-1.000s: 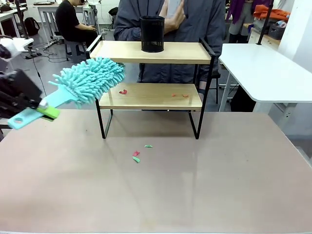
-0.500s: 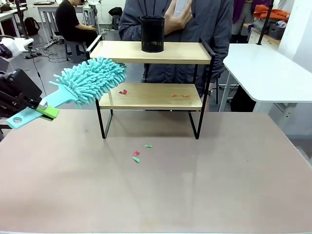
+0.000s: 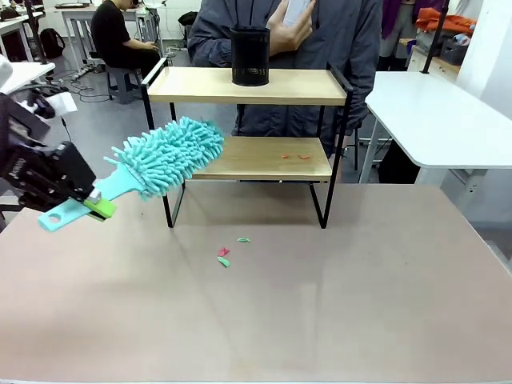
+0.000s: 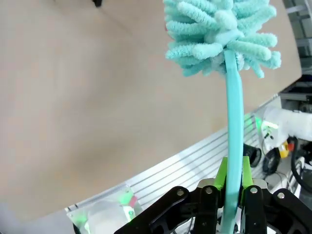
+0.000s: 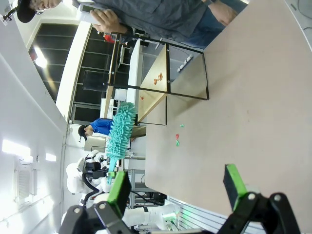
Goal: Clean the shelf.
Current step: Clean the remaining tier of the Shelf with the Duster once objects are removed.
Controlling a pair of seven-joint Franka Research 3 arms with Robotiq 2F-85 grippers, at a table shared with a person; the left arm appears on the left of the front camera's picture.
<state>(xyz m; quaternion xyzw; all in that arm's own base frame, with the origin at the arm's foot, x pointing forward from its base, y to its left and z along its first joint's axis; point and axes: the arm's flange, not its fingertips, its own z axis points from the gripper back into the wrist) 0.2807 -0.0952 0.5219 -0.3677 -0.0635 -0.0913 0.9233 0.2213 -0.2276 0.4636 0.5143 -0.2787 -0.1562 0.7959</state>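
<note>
Left end effector (image 3: pixel 98 206) clamped on teal duster (image 3: pixel 172 152), shelf (image 3: pixel 264 158) beside, black cup (image 3: pixel 250 56) atop, right end effector (image 5: pixel 176 187) apart

A black mesh cup (image 3: pixel 250 56) stands at twelve o'clock, a grey-jacketed person (image 3: pixel 352 40) just behind it. A white desk (image 3: pixel 432 120) lies at two o'clock; someone in black (image 3: pixel 112 36) sits at eleven.

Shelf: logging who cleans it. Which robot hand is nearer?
Left. The left hand, holding the duster, is just left of the shelf; the right hand sits open, away from it.
</note>
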